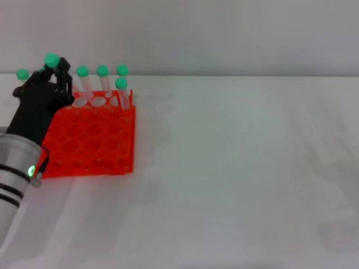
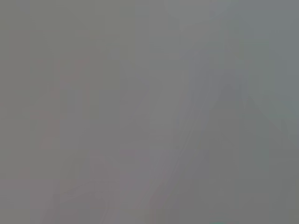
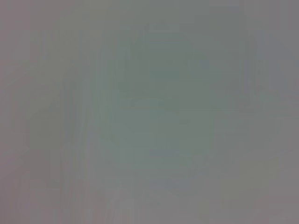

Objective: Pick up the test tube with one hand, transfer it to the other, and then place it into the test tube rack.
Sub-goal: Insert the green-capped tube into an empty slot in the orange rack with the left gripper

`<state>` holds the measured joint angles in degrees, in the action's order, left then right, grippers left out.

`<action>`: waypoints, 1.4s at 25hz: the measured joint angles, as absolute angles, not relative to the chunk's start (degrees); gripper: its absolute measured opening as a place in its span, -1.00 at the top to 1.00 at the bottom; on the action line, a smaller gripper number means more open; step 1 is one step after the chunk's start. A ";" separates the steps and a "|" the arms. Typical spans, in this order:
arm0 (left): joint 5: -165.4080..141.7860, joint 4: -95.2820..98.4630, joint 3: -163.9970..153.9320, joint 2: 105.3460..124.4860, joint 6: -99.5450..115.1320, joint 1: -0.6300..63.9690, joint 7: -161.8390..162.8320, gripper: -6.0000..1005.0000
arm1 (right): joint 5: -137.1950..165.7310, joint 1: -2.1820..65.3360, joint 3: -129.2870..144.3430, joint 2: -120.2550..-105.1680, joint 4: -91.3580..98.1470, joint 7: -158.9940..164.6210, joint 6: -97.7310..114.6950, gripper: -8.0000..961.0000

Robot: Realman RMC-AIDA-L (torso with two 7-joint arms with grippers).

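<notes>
In the head view, the orange-red test tube rack (image 1: 92, 140) lies on the white table at the far left. My left gripper (image 1: 59, 73) hangs over the rack's far left corner, shut on a test tube. Only the tube's green cap (image 1: 51, 60) shows above the black fingers; its body is hidden behind the gripper. Several other green-capped tubes (image 1: 102, 71) stand upright in the rack's back row, with one more (image 1: 120, 84) just in front of them. My right gripper is out of view. Both wrist views show only flat grey.
Another green cap (image 1: 22, 73) shows at the far left behind my left arm (image 1: 14, 168). The white table (image 1: 241, 168) stretches to the right of the rack, and a pale wall stands behind it.
</notes>
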<state>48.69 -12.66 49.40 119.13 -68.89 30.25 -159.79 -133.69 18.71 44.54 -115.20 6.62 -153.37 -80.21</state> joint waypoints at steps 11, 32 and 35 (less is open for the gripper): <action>48.68 -11.61 49.39 119.08 -63.18 33.23 -160.40 0.59 | -133.86 18.89 44.35 -115.23 6.58 -153.37 -79.89 -0.58; 48.41 -10.68 49.39 119.09 -55.94 37.18 -161.89 0.59 | -133.67 18.90 44.41 -115.22 6.17 -154.03 -79.91 -0.57; 48.26 -10.68 49.35 119.09 -54.99 37.67 -161.90 0.59 | -133.67 18.90 44.30 -115.22 6.15 -154.08 -79.87 -0.57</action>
